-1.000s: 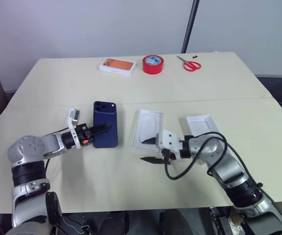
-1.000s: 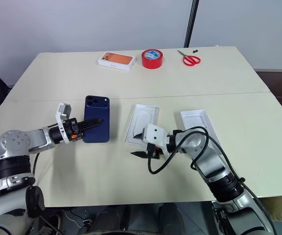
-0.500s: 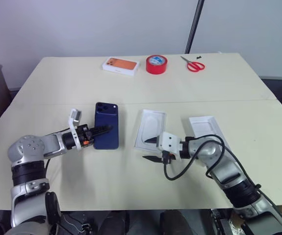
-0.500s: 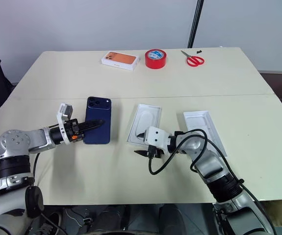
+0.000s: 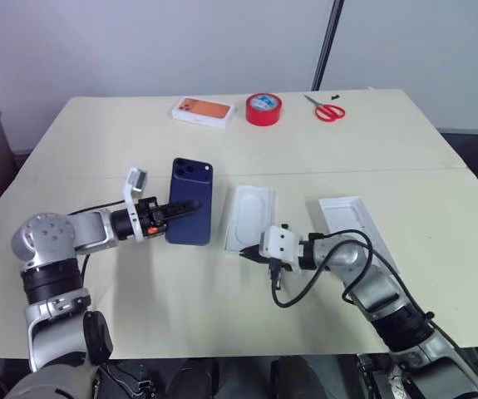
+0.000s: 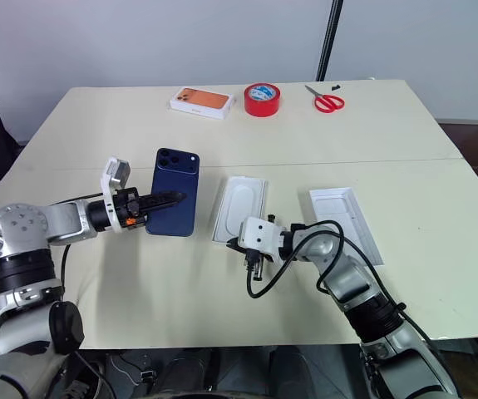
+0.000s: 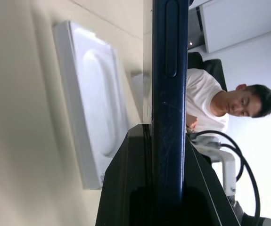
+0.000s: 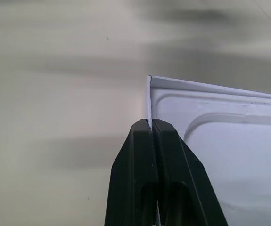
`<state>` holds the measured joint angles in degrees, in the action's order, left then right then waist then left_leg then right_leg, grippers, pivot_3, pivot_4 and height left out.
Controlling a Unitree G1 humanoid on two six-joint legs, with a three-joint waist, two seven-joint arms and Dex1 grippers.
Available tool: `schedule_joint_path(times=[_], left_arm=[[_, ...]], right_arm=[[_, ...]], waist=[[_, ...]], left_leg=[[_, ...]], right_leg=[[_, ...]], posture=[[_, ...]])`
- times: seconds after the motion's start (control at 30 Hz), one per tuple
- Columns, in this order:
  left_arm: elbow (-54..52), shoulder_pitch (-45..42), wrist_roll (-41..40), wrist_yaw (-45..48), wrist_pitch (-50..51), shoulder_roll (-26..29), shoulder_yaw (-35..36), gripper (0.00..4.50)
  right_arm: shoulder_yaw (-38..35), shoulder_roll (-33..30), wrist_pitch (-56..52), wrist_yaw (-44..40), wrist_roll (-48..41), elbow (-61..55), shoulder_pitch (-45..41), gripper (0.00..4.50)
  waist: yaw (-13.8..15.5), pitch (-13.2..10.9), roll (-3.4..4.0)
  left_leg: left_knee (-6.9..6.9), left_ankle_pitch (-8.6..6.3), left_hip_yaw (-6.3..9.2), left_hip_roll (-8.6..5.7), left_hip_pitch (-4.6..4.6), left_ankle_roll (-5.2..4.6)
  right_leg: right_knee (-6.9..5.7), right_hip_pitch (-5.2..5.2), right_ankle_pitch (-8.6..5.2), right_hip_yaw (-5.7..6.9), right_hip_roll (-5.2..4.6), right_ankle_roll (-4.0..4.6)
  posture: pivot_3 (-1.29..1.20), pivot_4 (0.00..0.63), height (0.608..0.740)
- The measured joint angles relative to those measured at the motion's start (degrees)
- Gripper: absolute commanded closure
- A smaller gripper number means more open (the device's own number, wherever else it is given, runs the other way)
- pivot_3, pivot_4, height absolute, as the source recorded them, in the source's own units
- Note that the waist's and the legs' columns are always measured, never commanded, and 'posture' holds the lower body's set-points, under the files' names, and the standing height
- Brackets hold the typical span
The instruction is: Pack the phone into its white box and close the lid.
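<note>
Phone (image 7: pixel 166 94) (back visible) between fingers (image 7: pixel 126 188)

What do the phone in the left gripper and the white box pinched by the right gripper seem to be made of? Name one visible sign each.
Phone: probably glass or glossy plastic back with a smooth, likely metal edge band; the navy surface shines and the side shows fine scuffs.
White box: looks like thin white card or moulded pulp with a matt finish; its wall is paper-thin where the right gripper pinches it.
</note>
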<state>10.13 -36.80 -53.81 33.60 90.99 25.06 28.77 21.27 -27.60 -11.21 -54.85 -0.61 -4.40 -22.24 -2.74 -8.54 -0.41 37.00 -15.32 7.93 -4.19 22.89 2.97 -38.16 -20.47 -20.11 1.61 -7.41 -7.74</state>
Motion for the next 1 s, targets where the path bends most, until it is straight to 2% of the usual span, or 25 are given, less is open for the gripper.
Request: schedule_joint_path(times=[0.2, 0.43, 0.53, 0.63, 0.67, 1.0], left_arm=[[0.53, -0.13, -0.03, -2.42, 0.0, -1.29, 2.58, 4.24], [0.16, 0.01, 0.38, -8.73, 0.19, -7.53, 4.06, 4.24], [-1.69, 1.28, 0.61, -11.9, 0.98, -11.04, 5.49, 4.24], [-3.59, 3.38, 0.59, -13.75, 1.02, -12.59, 5.65, 4.24], [-3.85, 3.5, 0.58, -14.17, 1.02, -13.09, 5.98, 4.24], [-5.24, 3.42, 0.72, -16.64, 0.01, -18.4, 5.2, 4.24]], right_arm=[[0.94, 1.32, -0.56, -1.93, -1.5, -1.82, 0.0, 4.47], [3.22, 2.4, -0.83, -2.01, -0.75, -2.14, -0.13, 4.47], [3.21, 1.84, -0.73, -2.7, -0.82, -2.33, -0.1, 3.56], [2.97, 1.07, -0.35, -3.56, -1.05, -2.57, -0.1, 1.93], [2.66, 0.76, -0.18, -3.86, -1.47, -2.84, -0.1, 1.52], [-7.79, -4.52, -1.96, -3.91, -7.62, -6.25, -0.24, 1.52]], waist=[[0.26, -0.01, -0.01], [0.24, -0.01, -0.02], [0.17, -0.02, -0.03], [0.23, -0.02, -0.04], [0.29, -0.02, -0.04], [0.74, -0.05, -0.09]], left_leg=[[0.01, 0.0, 0.01, -0.02, 0.02, 0.0], [0.03, 0.0, 0.01, -0.03, 0.03, 0.0], [0.02, 0.0, -0.01, -0.02, 0.04, 0.0], [0.03, 0.0, -0.01, 0.0, 0.04, 0.0], [0.03, 0.0, 0.0, -0.01, 0.04, 0.0], [0.06, 0.0, -0.02, -0.08, 0.08, 0.0]], right_leg=[[0.02, 0.01, 0.0, 0.0, -0.01, 0.0], [0.02, 0.01, 0.0, 0.01, -0.02, 0.0], [0.02, 0.0, 0.0, 0.0, -0.02, 0.0], [0.01, -0.01, 0.0, 0.01, 0.0, 0.0], [0.01, 0.01, 0.0, 0.01, -0.01, 0.0], [0.05, 0.02, 0.0, 0.04, -0.08, 0.0]], posture=[[0.0, 0.15, 0.74], [0.0, 0.15, 0.74], [0.0, 0.15, 0.74], [0.0, 0.15, 0.74], [0.0, 0.15, 0.74], [0.0, 0.15, 0.74]])
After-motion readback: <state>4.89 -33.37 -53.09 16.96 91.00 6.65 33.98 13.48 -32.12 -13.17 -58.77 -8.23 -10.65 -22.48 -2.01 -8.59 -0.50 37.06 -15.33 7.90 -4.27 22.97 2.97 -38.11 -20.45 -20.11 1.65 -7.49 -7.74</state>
